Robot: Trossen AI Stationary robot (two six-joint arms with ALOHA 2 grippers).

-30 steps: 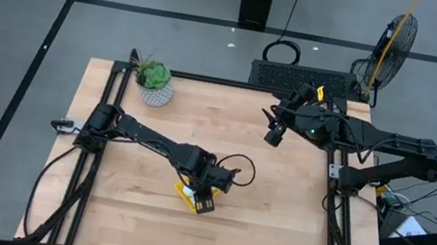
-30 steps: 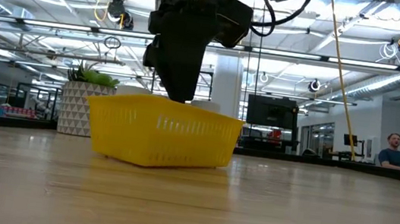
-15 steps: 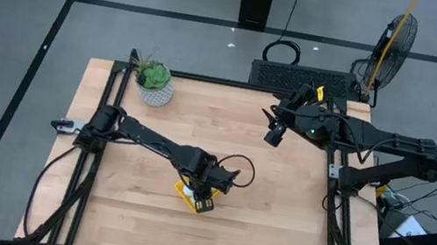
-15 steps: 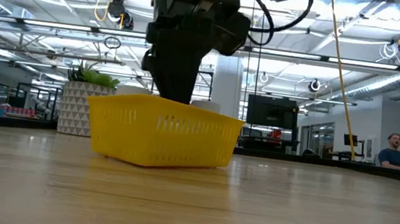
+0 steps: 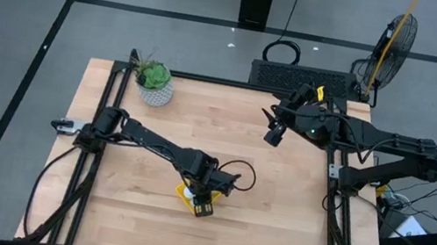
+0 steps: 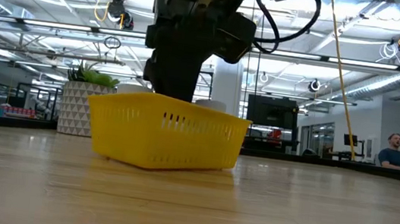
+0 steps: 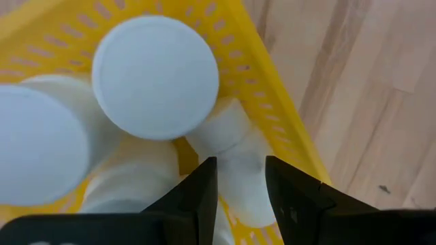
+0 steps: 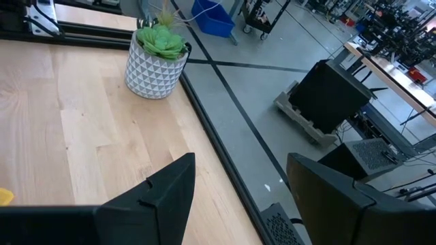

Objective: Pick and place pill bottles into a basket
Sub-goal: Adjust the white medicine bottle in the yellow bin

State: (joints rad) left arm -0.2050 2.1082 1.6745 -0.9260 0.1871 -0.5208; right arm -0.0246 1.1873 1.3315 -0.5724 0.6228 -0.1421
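Observation:
The yellow basket [image 5: 184, 191] [image 6: 159, 134] sits near the middle of the table. My left gripper [image 5: 203, 202] [image 7: 238, 197] reaches down into it, shut on a white pill bottle [image 7: 238, 170]. Two more pill bottles stand upright in the basket, showing their round caps [image 7: 155, 76] [image 7: 37, 143]. A cap [image 6: 210, 104] peeks over the rim in the low view. My right gripper [image 5: 274, 134] [image 8: 238, 204] hangs open and holds nothing, high over the table's far right part. My left gripper pinches the pill bottle's body [image 7: 235, 180] between its two fingers, coming steeply from above. The bottle lies tilted inside the basket, close to the basket's wall [image 7: 272, 102] and next to an upright bottle. I cannot tell whether it rests on the basket's floor.
A white speckled plant pot [image 5: 154, 85] [image 6: 74, 108] [image 8: 155, 61] stands at the table's far left. Bare wood lies all round the basket. A fan [image 5: 397, 41] stands beyond the far right corner. A person [image 6: 393, 149] sits far off in the room.
My left gripper has sunk slightly deeper into the basket with the bottle, staying shut on it. The basket has shifted a little along the table toward the right.

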